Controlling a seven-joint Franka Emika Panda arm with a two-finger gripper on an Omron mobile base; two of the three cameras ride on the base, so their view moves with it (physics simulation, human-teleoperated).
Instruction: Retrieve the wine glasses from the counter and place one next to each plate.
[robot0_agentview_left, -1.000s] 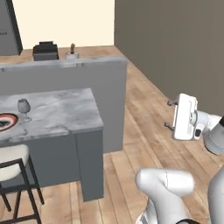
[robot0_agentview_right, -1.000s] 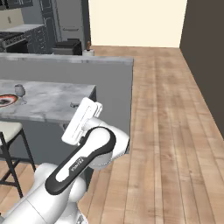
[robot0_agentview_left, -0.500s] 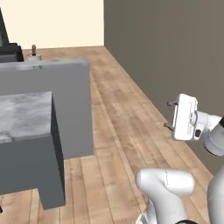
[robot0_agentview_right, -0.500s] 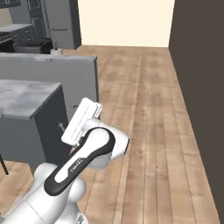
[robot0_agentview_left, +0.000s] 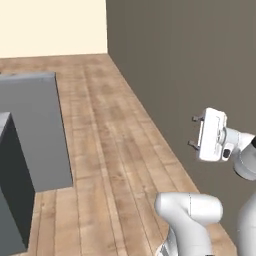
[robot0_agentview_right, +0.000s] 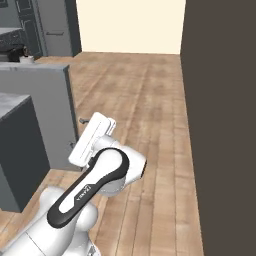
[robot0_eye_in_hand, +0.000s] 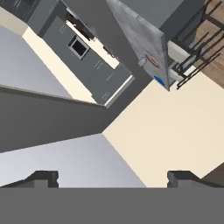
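**A:** Progress check — how far along does this look?

**B:** Judging by the hand view, partway at most. On the far marble bar (robot0_eye_in_hand: 144, 33), seen rolled on its side, there is a reddish-rimmed plate (robot0_eye_in_hand: 152, 61) with what may be a wine glass (robot0_eye_in_hand: 142, 62) just beside it, though it is too small to be sure. The blue plate (robot0_eye_in_hand: 160, 81) sits further along the same edge, and I can't make out a glass near it.

**A:** And the hand?

**B:** The hand (robot0_agentview_left: 195, 131) is spread wide and holds nothing; its two fingertips (robot0_eye_in_hand: 43, 177) stand well apart with only room behind them.

**A:** Where is the robot facing?

**B:** Toward wooden floor (robot0_agentview_left: 120, 150) and a dark wall (robot0_agentview_right: 220, 125), with grey cabinet ends off to one side. The tabletop holding any remaining glass isn't something I can pick out.

**A:** So what's left?

**B:** Probably fetching another glass and setting it by the blue plate.
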